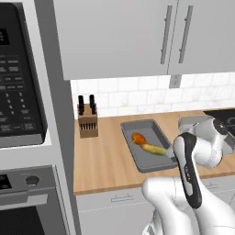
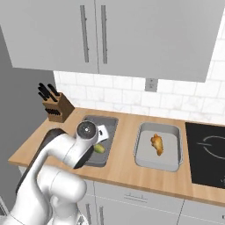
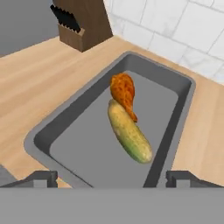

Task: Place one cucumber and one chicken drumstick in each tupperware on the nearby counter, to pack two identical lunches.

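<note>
Lying in the tupperware (image 3: 183,94), cucumber (image 3: 130,133) touching drumstick (image 3: 123,91), between the wide-spread gripper (image 3: 111,178) tips.

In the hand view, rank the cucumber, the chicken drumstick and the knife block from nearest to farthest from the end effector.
1. Cucumber: in the grey tray, just ahead of the open end effector.
2. Chicken drumstick: in the same tray, past the cucumber's far end and touching it.
3. Knife block: on the counter beyond the tray, by the wall.
</note>
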